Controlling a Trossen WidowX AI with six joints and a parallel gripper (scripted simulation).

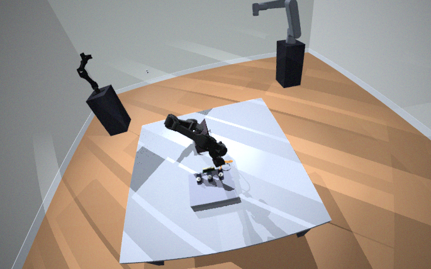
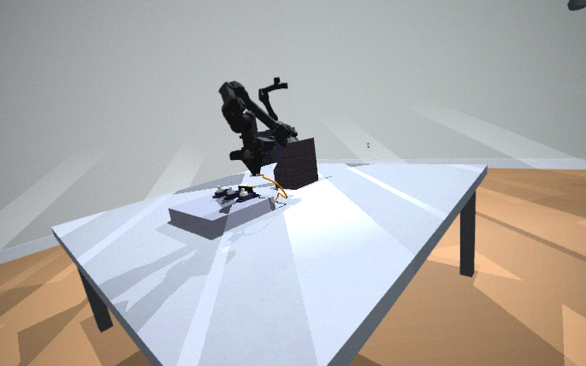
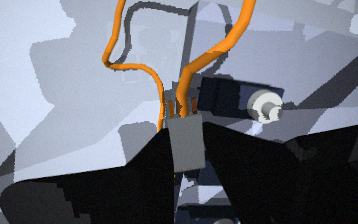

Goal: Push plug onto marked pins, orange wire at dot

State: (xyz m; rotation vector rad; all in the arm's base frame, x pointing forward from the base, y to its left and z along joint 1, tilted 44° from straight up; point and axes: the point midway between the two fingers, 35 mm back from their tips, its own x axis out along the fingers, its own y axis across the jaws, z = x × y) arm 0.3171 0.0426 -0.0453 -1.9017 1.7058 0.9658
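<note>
My gripper (image 1: 219,165) (image 2: 255,174) (image 3: 185,132) is shut on the small grey plug (image 3: 186,140), which sits between the fingertips. Its orange lead (image 1: 228,161) (image 2: 279,185) (image 3: 220,51) leaves the plug's upper end in the wrist view and loops away. The gripper holds the plug above the back edge of the raised pale block (image 1: 212,195) (image 2: 199,208), as the top view shows it. Three dark servos with white tops stand on the block; one is the near servo (image 1: 221,175) (image 2: 243,194) (image 3: 220,96). A narrow green and yellow strip (image 1: 208,170) (image 2: 247,186) lies beside them. The single pins, coloured band, dot and plug holes cannot be made out.
The block rests on a pale table (image 1: 270,186) (image 2: 358,218) crossed by shadows. A dark upright panel (image 1: 204,126) (image 2: 298,162) stands by the arm's base. Two other arms stand on dark pedestals (image 1: 109,112) (image 1: 289,65) off the table.
</note>
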